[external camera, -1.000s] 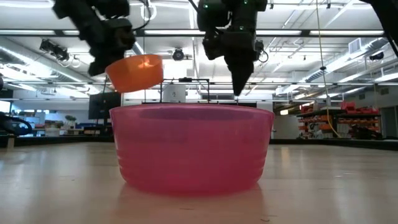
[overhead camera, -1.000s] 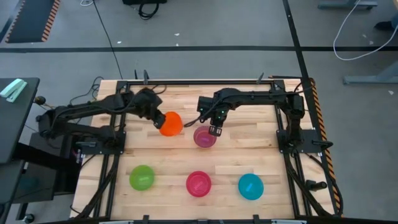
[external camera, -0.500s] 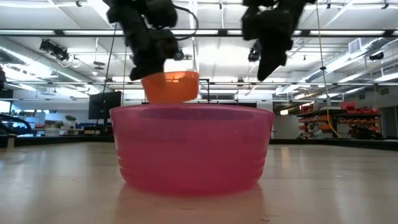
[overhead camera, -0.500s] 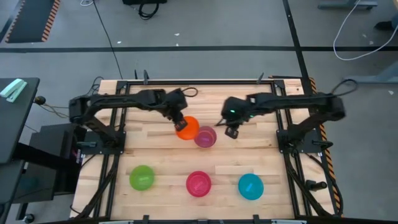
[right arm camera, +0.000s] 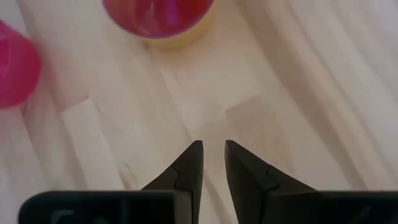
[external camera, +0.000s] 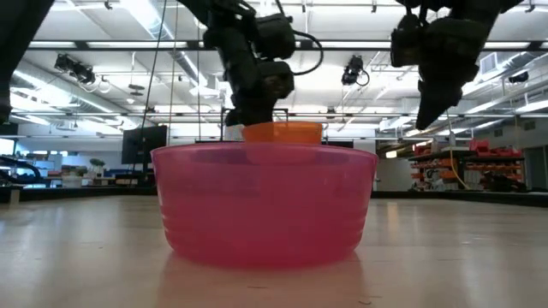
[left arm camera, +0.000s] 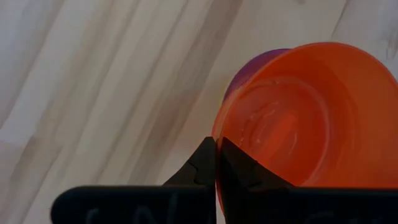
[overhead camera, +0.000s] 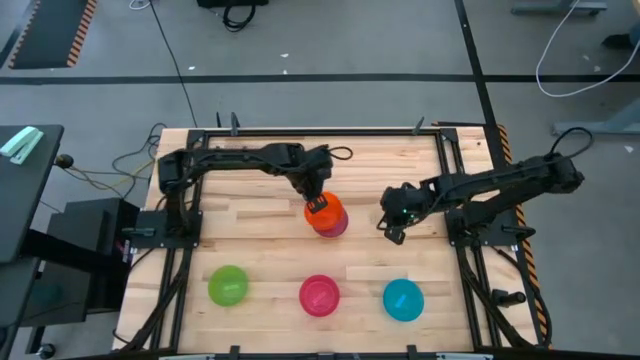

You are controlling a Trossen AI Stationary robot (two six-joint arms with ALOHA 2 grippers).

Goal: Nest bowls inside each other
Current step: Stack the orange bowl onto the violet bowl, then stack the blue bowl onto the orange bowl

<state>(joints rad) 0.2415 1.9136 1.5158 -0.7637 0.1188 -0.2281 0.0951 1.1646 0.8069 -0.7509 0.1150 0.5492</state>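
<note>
My left gripper is shut on the orange bowl, which hangs over the purple bowl at mid-table. The left wrist view shows the orange bowl tilted, covering most of the purple bowl. Whether the two touch I cannot tell. In the right wrist view a yellow edge shows under that stack. My right gripper stands open and empty to the right of the stack. Green, magenta-pink and blue bowls rest on their bases in a row near the front edge. My left gripper holds the orange bowl by its rim, on the side toward the table's far left. One finger is inside the wall and one outside. The fingers slant down from the far left. The bowl hangs tilted over the purple bowl.
Bare wood lies around my right gripper and between the stack and the front row. Black frame rails border the tabletop on the left, right and far sides. In the low view the magenta-pink bowl fills the foreground.
My left gripper has carried the orange bowl toward the table's right and down, from beside the purple bowl to over it. My right gripper has drawn back from the purple bowl toward the right edge and a little nearer. The purple bowl has stayed put.
</note>
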